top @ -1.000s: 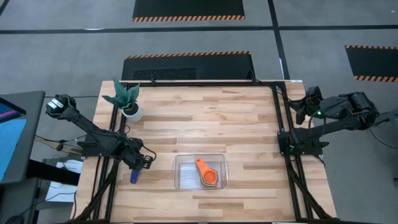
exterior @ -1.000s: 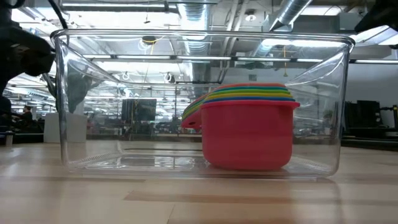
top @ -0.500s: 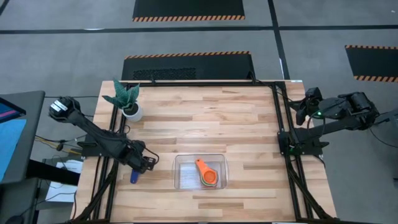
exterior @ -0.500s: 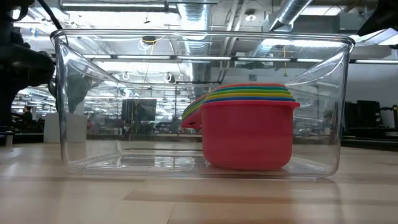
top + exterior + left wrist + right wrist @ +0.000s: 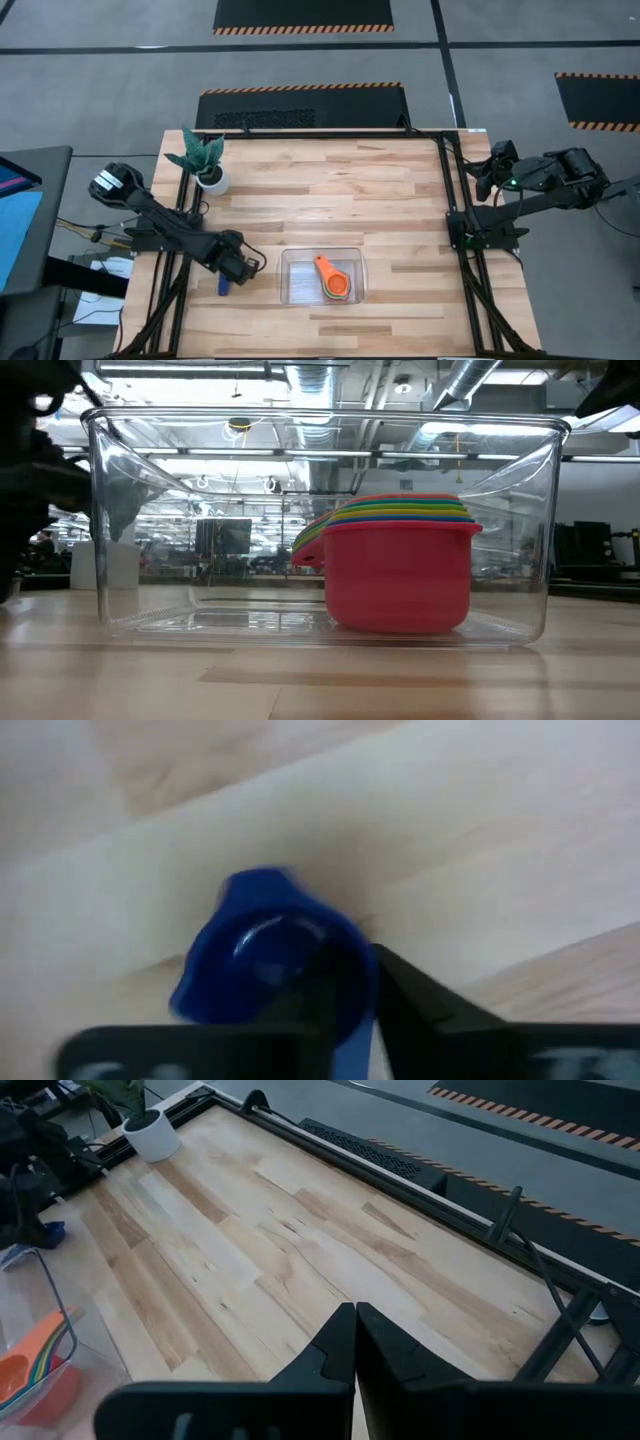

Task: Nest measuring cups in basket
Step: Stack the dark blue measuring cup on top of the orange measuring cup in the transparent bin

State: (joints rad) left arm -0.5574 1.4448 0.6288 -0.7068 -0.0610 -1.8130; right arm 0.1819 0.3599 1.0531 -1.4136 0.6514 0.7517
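Observation:
The clear basket [image 5: 288,262] stands near the table's front middle. It holds a nested stack of measuring cups [image 5: 334,281], orange on top and red outermost [image 5: 400,582]. My left gripper [image 5: 238,268] is just left of the basket, closing on a blue measuring cup [image 5: 224,287] that also fills the left wrist view [image 5: 262,955]. My right gripper [image 5: 484,172] is shut and empty at the table's far right edge, seen in its own wrist view [image 5: 353,1318]. My left gripper is closing on the blue cup's wall [image 5: 358,956], one finger inside the bowl and one outside. The fingers point down at the cup from above. Whether the cup rests on the table or is lifted, I cannot tell.
A white plant pot [image 5: 211,177] with a green plant stands at the table's far left. The bare wooden tabletop [image 5: 380,190] stretches between the basket and the right arm.
My left gripper has moved toward the table's right edge, closer to the basket, and a little toward the near edge. The blue cup has gone along with it.

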